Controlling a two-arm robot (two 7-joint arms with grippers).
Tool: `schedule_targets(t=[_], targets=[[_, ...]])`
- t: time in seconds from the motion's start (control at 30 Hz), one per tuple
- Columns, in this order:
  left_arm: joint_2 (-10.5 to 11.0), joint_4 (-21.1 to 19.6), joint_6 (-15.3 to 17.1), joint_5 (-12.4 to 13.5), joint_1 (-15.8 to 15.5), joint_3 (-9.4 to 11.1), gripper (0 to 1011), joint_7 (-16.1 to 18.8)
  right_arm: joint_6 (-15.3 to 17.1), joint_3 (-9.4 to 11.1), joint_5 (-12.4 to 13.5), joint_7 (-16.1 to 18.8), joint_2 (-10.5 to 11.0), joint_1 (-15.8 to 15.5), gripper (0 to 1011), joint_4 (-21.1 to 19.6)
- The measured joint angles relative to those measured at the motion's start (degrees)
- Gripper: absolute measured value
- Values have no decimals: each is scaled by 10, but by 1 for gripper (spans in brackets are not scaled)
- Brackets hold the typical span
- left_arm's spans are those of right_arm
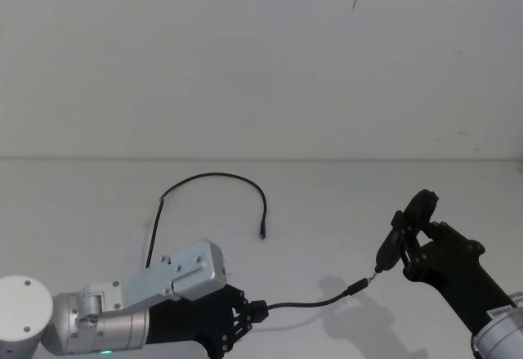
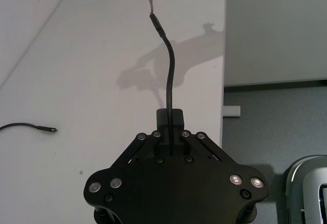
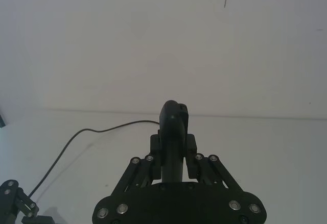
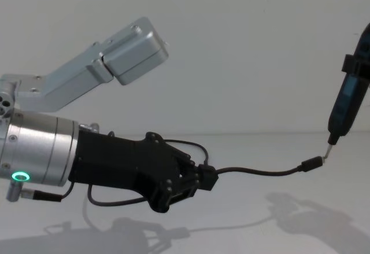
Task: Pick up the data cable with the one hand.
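While clamping data cable (image 4: 254, 171), left claw (image 4: 205, 179) raised.

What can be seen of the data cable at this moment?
The data cable is a thin, flexible black cord. The cord is clamped in the left gripper, and from there it arcs through the air, off the white table, to a small plug touching the tip of the tool held in the right gripper. The rest loops across the table, ending in a free plug.
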Motion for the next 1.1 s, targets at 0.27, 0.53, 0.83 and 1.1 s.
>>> schedule_targets(t=[0.27,0.53,0.83,1.1], targets=[[0,0,0,0,0,0,41,0,-2,1,3,0,1,0,263,1],[0,0,0,0,0,0,41,0,-4,1,5,1,1,1,263,2],[0,0,0,0,0,0,40,0,-4,1,6,1,1,1,263,2],[0,0,0,0,0,0,40,0,-5,1,6,1,1,1,263,3]])
